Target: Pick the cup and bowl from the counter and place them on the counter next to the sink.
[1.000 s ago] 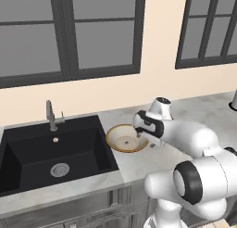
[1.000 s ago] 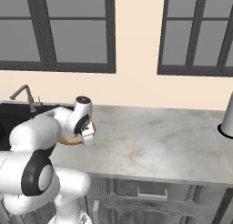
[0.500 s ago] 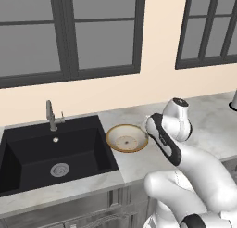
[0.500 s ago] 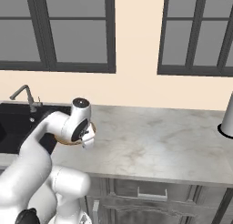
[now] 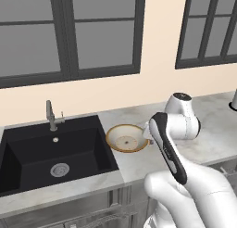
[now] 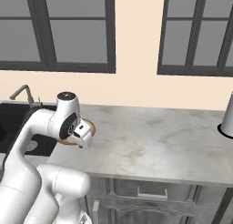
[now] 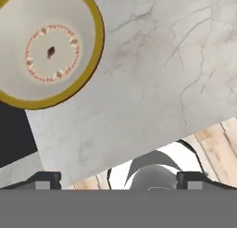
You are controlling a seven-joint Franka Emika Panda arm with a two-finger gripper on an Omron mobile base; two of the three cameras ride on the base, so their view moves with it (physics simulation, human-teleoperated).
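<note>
The bowl (image 5: 126,138), tan-rimmed and pale inside, rests on the counter (image 5: 210,135) just right of the sink (image 5: 51,153). In the hand view the bowl (image 7: 48,46) fills the upper left, and the black sink (image 7: 16,129) edge lies below it. My gripper (image 7: 118,178) is open with nothing between its fingertips. It hovers above the counter (image 7: 152,74) to one side of the bowl, near the counter's front edge. In the right base view my gripper (image 6: 83,133) hangs in front of the bowl (image 6: 90,124), which my arm mostly hides. The cup is out of view.
A grey angular faucet (image 5: 52,117) stands behind the sink basin. A pale upright object (image 6: 227,114) stands at the counter's far right end. Wooden floor (image 7: 217,146) shows past the counter's front edge. Windows line the wall behind.
My hand has drawn back from over the bowl toward the right and the elbow has swung round. The bowl has stayed in place beside the sink.
</note>
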